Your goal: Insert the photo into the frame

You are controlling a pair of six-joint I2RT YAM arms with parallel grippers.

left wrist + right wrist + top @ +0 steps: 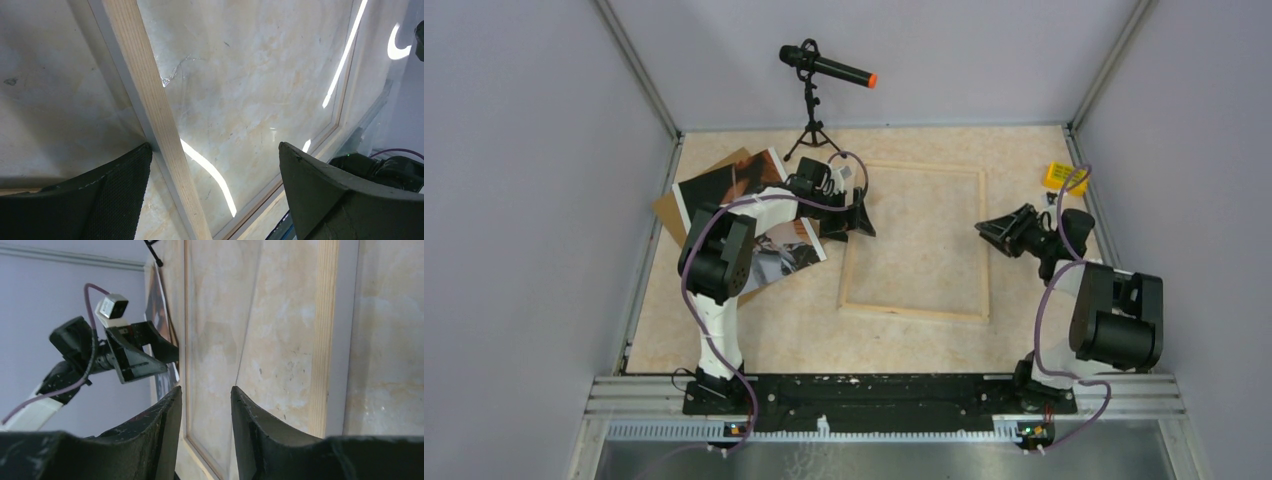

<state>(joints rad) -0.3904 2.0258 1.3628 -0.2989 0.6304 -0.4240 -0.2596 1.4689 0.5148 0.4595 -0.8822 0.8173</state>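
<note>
The left gripper (215, 150), closest to its wrist camera, is spread wide and empty, with one finger on either side of the left rail of the frame (150, 85). The right gripper (206, 390) shows a narrow gap, pinching nothing, near the opposite rail. The frame lies flat on the worktop (794, 320), with only bare surface inside it. The photo (729, 180) lies to its left on a brown board (664, 208), partly under the left arm. It has yet to be picked up and seated.
</note>
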